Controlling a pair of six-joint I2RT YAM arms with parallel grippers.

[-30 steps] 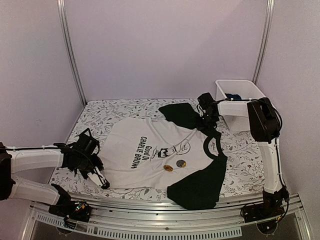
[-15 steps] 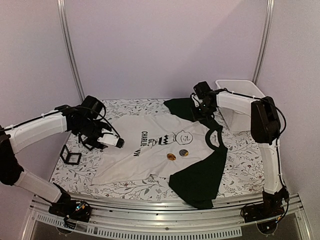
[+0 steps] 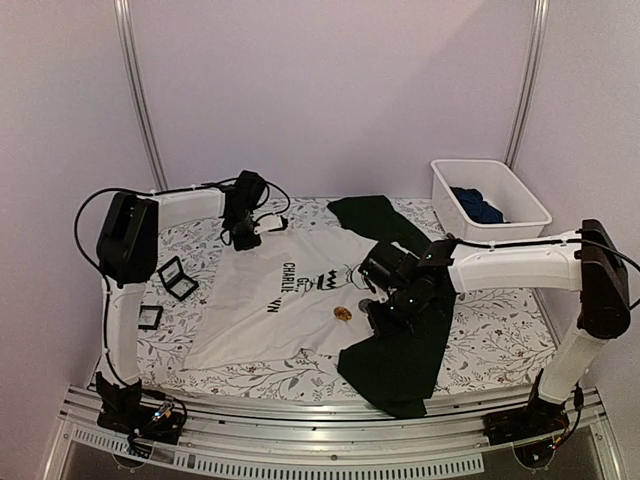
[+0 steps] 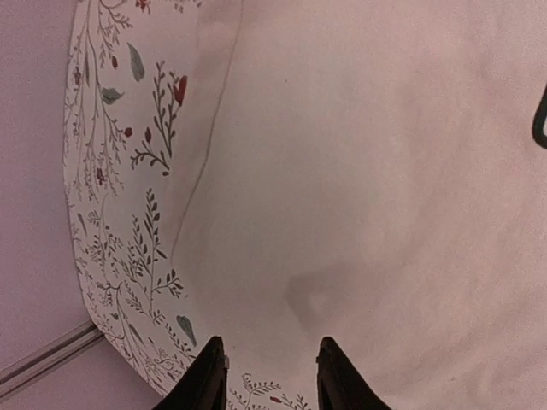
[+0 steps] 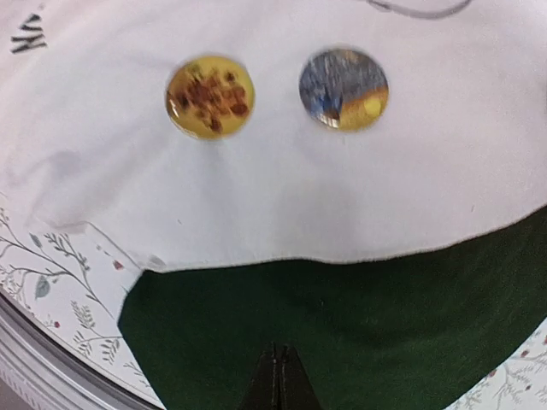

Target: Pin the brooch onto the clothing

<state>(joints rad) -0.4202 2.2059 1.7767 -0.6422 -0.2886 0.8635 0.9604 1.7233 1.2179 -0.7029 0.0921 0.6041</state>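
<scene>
Right tool (image 5: pixel 278 367) is pinched together and empty, low over the dark near sleeve of the T-shirt (image 3: pixel 260 320), arm stretched flat across the bench (image 3: pixel 490 330) from the right. Just past it, yellow brooch (image 5: pixel 210 96) and blue brooch (image 5: pixel 344 88) sit side by side on the white front, shirt spread mid-bench with a fold hiding part of the print. Looks late-stage, can't tell if the pins are through, but next is probably gripping and pulling the fabric to straighten the fold. Far side: left tool (image 4: pixel 270 359), jaws apart with nothing between, points down at the shirt's far-left edge, arm reached far along the left.
</scene>
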